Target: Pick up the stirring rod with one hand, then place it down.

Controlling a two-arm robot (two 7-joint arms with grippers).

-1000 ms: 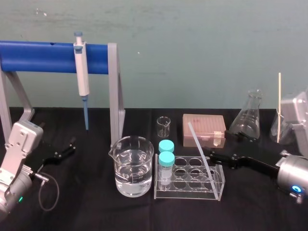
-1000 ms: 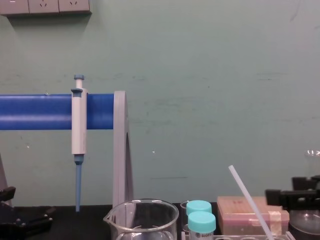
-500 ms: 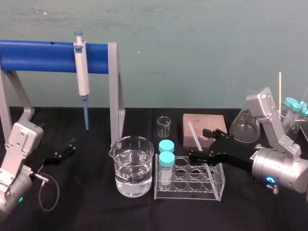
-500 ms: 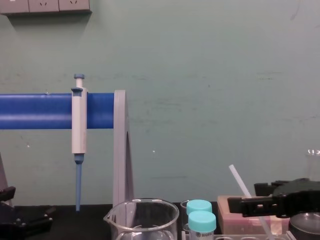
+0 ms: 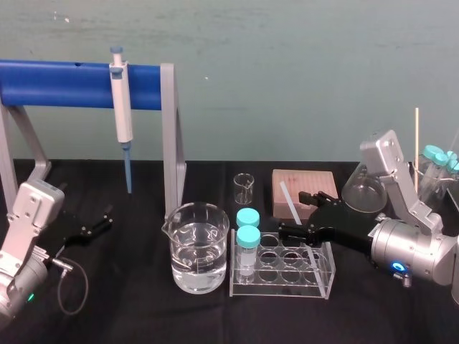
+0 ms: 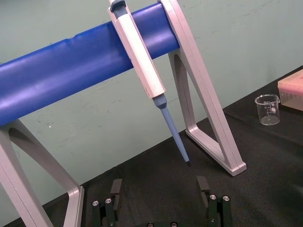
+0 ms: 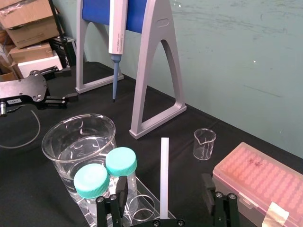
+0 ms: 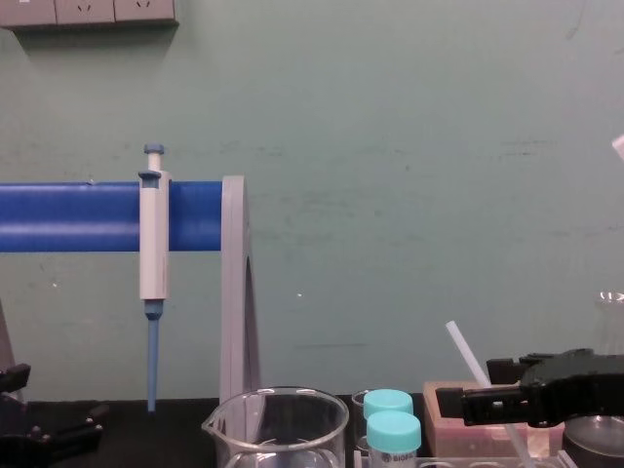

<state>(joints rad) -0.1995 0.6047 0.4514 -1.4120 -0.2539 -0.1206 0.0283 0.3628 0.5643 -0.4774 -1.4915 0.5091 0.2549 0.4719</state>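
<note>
Right end effector [image 5: 295, 213] nearer stirring rod [image 7: 164, 170]

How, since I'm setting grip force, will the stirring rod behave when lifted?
The rod looks straight while leaning in the rack, so probably stiff. It is thin and translucent, so likely light, perhaps brittle. Its smooth-looking surface might slip in the open right gripper around it.

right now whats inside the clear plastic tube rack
In the clear plastic rack, two teal-capped tubes stand at the left end and the thin translucent-white stirring rod leans out. The black right tool, open around it, hides the rod's middle.
</note>
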